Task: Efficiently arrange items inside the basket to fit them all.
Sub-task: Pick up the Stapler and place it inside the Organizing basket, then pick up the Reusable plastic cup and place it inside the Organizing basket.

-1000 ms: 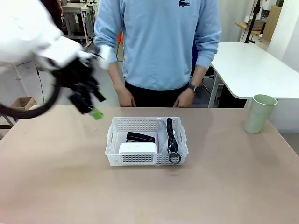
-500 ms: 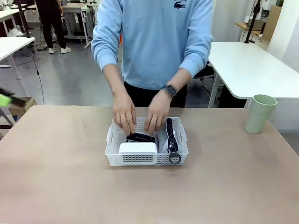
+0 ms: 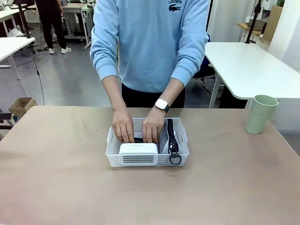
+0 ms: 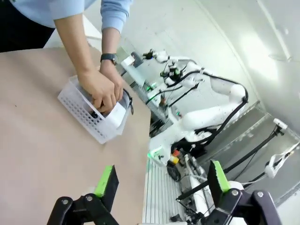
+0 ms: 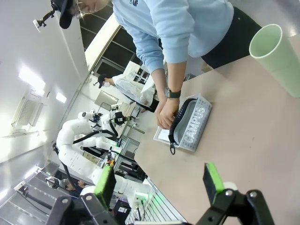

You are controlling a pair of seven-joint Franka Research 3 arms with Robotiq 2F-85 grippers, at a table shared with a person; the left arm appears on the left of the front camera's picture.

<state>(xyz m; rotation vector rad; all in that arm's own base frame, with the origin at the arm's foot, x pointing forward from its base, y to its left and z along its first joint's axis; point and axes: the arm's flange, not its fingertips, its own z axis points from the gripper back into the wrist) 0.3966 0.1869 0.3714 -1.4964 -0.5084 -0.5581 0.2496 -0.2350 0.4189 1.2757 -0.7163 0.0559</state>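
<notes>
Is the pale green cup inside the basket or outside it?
Outside. The pale green cup stands upright on the table, far to the right of the white basket, not touching it.

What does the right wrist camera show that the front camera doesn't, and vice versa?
Right wrist view: the right gripper, open with nothing between its green pads, and the plain grey side of the pouch. Front view: the white device clearly, behind the basket's near wall, and a cardboard box on the floor. Both: the person's hands in the basket, the cup standing outside it.
</notes>
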